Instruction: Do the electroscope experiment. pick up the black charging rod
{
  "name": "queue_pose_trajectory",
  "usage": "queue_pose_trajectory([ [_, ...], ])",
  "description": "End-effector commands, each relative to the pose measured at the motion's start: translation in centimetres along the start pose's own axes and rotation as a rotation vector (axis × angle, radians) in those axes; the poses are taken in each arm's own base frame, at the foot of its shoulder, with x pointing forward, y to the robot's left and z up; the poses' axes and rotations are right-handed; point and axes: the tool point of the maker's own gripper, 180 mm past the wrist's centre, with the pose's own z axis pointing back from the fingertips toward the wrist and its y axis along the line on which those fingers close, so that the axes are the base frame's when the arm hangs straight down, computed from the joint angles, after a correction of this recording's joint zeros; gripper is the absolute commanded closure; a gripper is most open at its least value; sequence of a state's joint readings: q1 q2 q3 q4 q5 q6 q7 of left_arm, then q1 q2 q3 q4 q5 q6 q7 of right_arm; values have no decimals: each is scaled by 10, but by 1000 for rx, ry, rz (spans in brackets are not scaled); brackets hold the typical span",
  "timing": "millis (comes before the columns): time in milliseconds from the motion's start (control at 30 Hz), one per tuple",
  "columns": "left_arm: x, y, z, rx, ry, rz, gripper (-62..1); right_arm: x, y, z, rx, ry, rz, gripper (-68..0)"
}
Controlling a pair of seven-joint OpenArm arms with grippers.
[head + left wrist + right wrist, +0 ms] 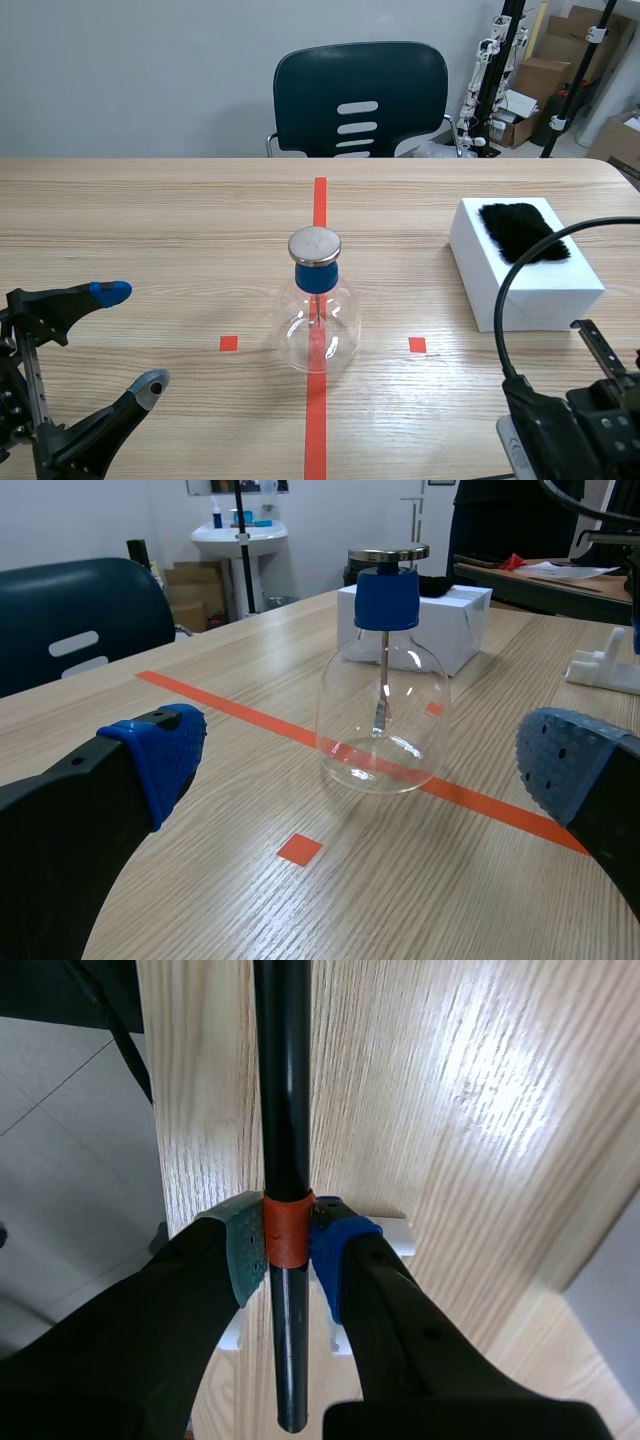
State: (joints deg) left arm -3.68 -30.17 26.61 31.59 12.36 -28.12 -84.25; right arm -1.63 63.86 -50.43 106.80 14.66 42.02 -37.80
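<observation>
With the right pincer (288, 1250), grips the black charging rod (283, 1080) at its orange band (287, 1230), pads pressed on either side, above a white holder (395, 1228) at the near right edge of the table (150, 220). With the left pincer (131, 338), hovers spread wide and holding nothing by the near left corner. Farther in, at the table's middle on the red tape line: a clear glass flask (317, 325), upright, with a blue cap (316, 275) and a metal disc (314, 244) on top. Toward the right edge, well apart from the flask: a white box (530, 290) with black fur (522, 232) lying on it. Beyond the far edge: a dark chair (360, 95).
</observation>
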Motion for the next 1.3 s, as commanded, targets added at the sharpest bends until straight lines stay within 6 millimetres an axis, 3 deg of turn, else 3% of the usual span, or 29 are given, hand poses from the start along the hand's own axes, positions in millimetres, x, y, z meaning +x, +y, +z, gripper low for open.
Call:
queue_pose_trajectory([
  [0,8,4,-2,5,-30,-14,-623,-3,-8,12,-39,-1,9,-7],
  [200,8,4,-2,5,-30,-14,-623,11,-23,48,-177,-110,18,-7],
  [533,8,4,-2,5,-30,-14,-623,26,-74,109,-546,-213,23,-6],
  [933,8,4,-2,5,-30,-14,-623,29,-101,138,-778,-129,167,-6],
  [1267,8,4,-2,5,-30,-14,-623,37,-111,153,-874,-167,138,-6],
])
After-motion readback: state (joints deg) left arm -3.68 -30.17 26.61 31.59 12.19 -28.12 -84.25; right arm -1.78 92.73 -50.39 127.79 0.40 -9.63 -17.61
